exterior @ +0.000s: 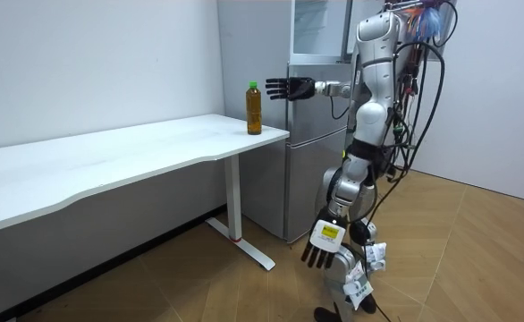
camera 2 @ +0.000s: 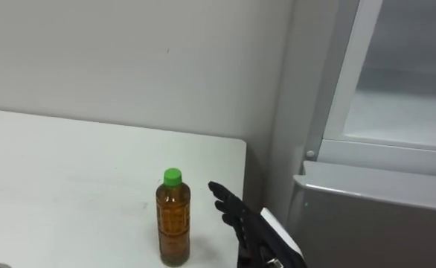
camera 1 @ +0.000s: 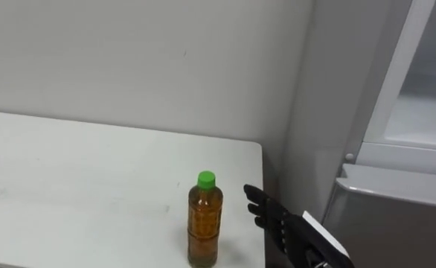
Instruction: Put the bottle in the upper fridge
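Open right hand [camera 1: 276,219] (empty) is being held at 3 o'clock of the amber, green-capped plastic bottle [camera 1: 204,223]; a fingertip nudge could topple it.

The fridge [camera 1: 396,216] runs off the eye views' top and right edges; the robot hides part of it in the room view. The table [camera 1: 91,179] is cut off left and below, the right hand [camera 1: 274,217] at its wrist.
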Controlling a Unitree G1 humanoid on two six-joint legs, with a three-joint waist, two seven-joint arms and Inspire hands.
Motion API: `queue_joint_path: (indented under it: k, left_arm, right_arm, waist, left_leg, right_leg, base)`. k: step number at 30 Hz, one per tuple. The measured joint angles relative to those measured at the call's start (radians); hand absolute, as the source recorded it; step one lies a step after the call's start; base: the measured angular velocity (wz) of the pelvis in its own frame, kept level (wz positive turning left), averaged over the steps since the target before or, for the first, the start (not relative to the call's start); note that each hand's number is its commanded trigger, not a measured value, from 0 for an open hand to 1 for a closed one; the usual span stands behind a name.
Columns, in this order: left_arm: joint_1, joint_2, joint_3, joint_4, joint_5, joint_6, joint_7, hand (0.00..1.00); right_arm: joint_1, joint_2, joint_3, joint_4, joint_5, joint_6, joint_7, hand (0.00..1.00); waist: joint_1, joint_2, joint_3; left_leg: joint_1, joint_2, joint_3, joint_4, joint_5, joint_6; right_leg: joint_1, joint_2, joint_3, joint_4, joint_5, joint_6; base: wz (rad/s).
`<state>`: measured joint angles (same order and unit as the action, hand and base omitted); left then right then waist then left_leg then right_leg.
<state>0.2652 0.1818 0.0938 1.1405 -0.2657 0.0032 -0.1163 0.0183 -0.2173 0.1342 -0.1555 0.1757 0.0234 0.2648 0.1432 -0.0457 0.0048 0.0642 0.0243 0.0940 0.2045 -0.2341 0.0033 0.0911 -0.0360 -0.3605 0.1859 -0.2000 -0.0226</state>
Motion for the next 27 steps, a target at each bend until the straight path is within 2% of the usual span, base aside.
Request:
queue_joint_path:
  k: [6,12,17,21,23,27]
  left_arm:
    - [0.002,-0.002,0.000,0.000,0.038,0.005,0.000,0.00]
    - [-0.003,-0.005,0.002,-0.001,0.099,0.024,0.005,0.00]
    - [0.000,-0.005,0.000,-0.002,0.140,0.041,0.005,0.00]
    - [0.012,-0.004,-0.014,-0.004,0.174,0.046,0.007,0.00]
    - [0.012,-0.006,-0.033,-0.007,0.210,0.068,0.010,0.00]
    - [0.016,-0.009,-0.050,-0.008,0.239,0.088,0.012,0.00]
  right_arm:
    - [-0.009,-0.009,0.004,0.013,0.061,0.000,-0.065,0.00]
    - [-0.072,-0.010,0.020,0.072,0.063,0.000,-0.127,0.00]
    - [-0.107,0.021,0.022,0.140,0.057,0.000,-0.184,0.00]
    - [-0.134,0.022,0.033,0.187,0.062,0.000,-0.214,0.00]
    - [-0.159,0.023,0.037,0.231,0.069,0.000,-0.240,0.00]
    - [-0.196,0.022,0.039,0.277,0.083,0.000,-0.267,0.00]
  waist:
    - [0.003,0.007,0.0049]
    - [0.022,0.012,0.0060]
    - [0.028,0.010,0.0044]
    - [0.028,0.009,0.0045]
    - [0.028,0.010,0.0057]
    - [0.030,0.009,0.0054]
  left_leg:
    - [-0.002,-0.001,-0.010,-0.008,0.000,0.000]
    - [0.000,-0.002,-0.014,-0.003,0.000,0.000]
    - [0.002,-0.004,-0.028,0.006,0.002,0.002]
    - [0.002,-0.006,-0.043,0.014,0.002,0.002]
    - [-0.002,-0.007,-0.050,0.018,0.002,0.003]
    - [-0.008,-0.009,-0.057,0.017,0.002,0.003]
  right_leg:
    - [0.002,0.000,-0.015,-0.001,0.000,0.000]
    - [0.007,0.000,-0.015,-0.001,0.000,0.000]
    - [0.017,-0.003,-0.025,-0.001,0.000,0.000]
    - [0.024,-0.006,-0.038,-0.001,0.000,0.001]
    - [0.026,-0.008,-0.050,-0.001,0.000,0.001]
    - [0.027,-0.008,-0.055,-0.002,-0.001,0.002]
  base:
    - [0.04]
    - [0.02]
    - [0.06]
    - [0.09]
    - [0.11]
    - [0.08]
